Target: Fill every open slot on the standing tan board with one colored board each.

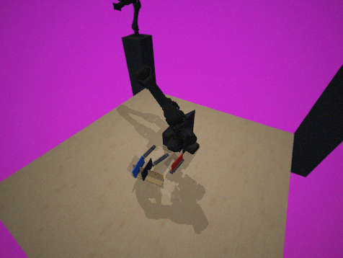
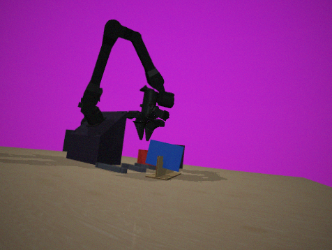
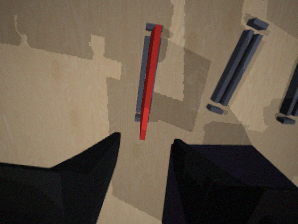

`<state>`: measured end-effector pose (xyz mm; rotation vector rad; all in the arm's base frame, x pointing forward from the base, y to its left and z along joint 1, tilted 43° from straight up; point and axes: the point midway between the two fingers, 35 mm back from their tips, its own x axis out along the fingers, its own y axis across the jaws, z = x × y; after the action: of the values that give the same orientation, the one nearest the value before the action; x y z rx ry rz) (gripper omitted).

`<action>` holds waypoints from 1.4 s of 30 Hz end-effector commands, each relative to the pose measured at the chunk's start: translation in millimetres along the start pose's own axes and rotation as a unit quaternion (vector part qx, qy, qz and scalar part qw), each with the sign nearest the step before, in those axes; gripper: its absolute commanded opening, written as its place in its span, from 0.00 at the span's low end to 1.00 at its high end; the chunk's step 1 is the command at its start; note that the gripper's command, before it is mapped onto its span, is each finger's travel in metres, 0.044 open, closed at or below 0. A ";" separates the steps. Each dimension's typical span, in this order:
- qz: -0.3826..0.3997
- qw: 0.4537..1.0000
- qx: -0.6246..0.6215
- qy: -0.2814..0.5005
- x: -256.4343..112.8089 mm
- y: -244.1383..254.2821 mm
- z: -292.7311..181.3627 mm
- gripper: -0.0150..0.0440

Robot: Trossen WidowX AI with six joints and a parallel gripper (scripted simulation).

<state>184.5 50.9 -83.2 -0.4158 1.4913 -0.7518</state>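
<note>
The pincer [image 1: 184, 150] [image 2: 144, 140] [image 3: 147, 141] is hanging open, higher than the tan board [image 1: 156, 177] [image 2: 159, 167]. Near the pincer, the red board [image 1: 177, 163] [image 2: 142, 156] [image 3: 151, 75] is standing in its holder, apart from the tan board, while the blue board [image 1: 137, 166] [image 2: 165, 155] and the black board [image 1: 147, 169] [image 2: 183, 155] are standing crosswise on the tan board.

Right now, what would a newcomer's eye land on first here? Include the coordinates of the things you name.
The blue board [image 1: 138, 166] [image 2: 165, 155], standing crosswise on the tan board [image 1: 155, 177] [image 2: 160, 167] beside a black board [image 1: 147, 169] [image 2: 183, 157]. Then the red board [image 1: 177, 163] [image 2: 142, 156] [image 3: 150, 75], upright in its holder, with the open gripper [image 2: 144, 140] [image 3: 147, 141] above the table nearby.
</note>
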 end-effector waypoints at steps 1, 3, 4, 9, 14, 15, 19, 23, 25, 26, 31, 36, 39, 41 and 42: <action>0.003 1.000 -0.002 -0.006 8.8 0.4 -0.1 0.57; 0.002 1.000 -0.002 -0.006 17.9 0.3 0.1 0.57; 0.002 1.000 -0.002 -0.006 21.5 0.2 0.1 0.57; 0.002 1.000 -0.002 -0.006 23.0 0.2 0.1 0.57; 0.002 1.000 -0.001 -0.006 30.0 0.1 0.2 0.57; 0.002 1.000 -0.001 -0.006 31.7 0.1 0.2 0.57; 0.002 1.000 -0.001 -0.006 38.1 0.0 0.3 0.57; 0.002 1.000 -0.001 -0.006 44.6 -0.1 0.4 0.57; 0.002 1.000 -0.001 -0.006 47.9 -0.2 0.5 0.57; 0.002 1.000 -0.001 -0.006 49.5 -0.2 0.5 0.57; 0.001 1.000 -0.001 -0.006 57.4 -0.4 0.6 0.57; 0.001 1.000 -0.001 -0.006 65.2 -0.5 0.6 0.57; 0.001 1.000 -0.001 -0.006 69.8 -0.6 0.7 0.57; 0.001 1.000 -0.001 -0.006 72.8 -0.7 0.7 0.57; 0.001 1.000 -0.001 -0.006 74.4 -0.7 0.8 0.57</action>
<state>182.6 5.9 -134.3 -0.4078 1.4745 -0.7438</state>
